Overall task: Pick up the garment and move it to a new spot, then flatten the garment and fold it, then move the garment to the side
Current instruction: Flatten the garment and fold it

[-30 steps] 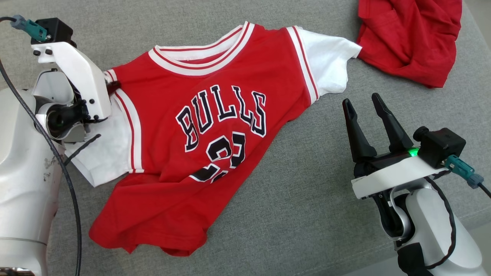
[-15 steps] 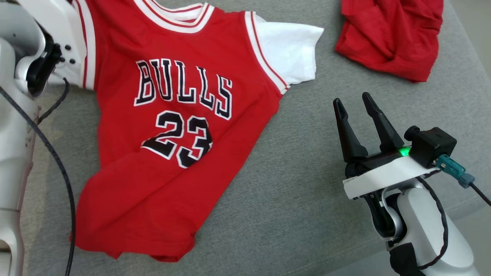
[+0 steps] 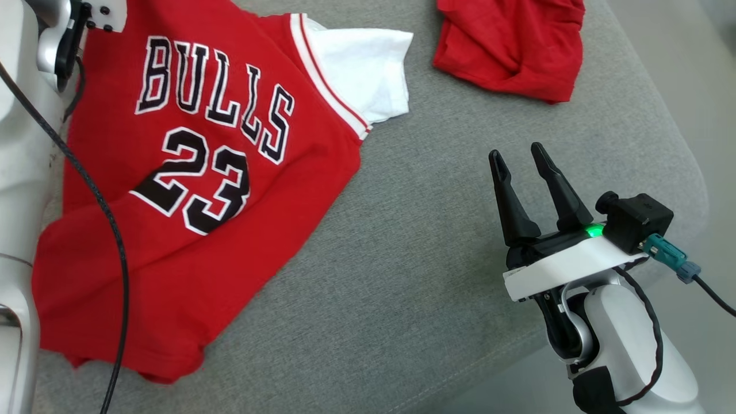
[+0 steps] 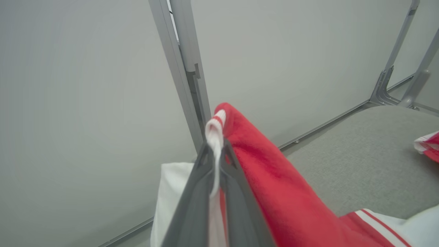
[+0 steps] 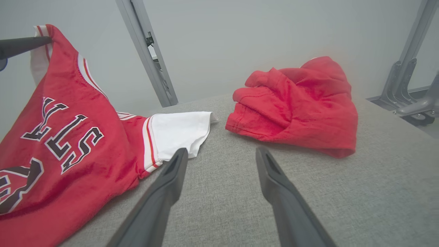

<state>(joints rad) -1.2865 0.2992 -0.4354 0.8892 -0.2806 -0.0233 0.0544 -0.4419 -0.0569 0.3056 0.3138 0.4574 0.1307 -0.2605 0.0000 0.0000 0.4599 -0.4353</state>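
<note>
The garment (image 3: 190, 144) is a red "BULLS 23" jersey with white sleeves, spread over the grey cushion (image 3: 402, 259). My left gripper (image 4: 215, 145) is shut on the white-and-red trim at its shoulder and holds that corner up off the surface; the rest hangs and trails down to the cushion. In the right wrist view the garment (image 5: 68, 137) rises to the upper left, where a dark left finger (image 5: 20, 46) meets it. My right gripper (image 3: 517, 152) stands open over bare cushion to the right of the jersey, nothing between its fingers (image 5: 164, 192).
A second, crumpled red cloth (image 3: 509, 49) lies at the back right, beyond the white sleeve (image 3: 362, 75). The cushion's rounded edge (image 3: 684, 172) drops off just right of my right gripper. Grey metal frame posts (image 5: 147, 51) stand against the wall behind.
My left gripper has shut on the jersey's shoulder trim and raised it, pulling the front straight so the whole number shows. The head camera has also turned. The right gripper stays open.
</note>
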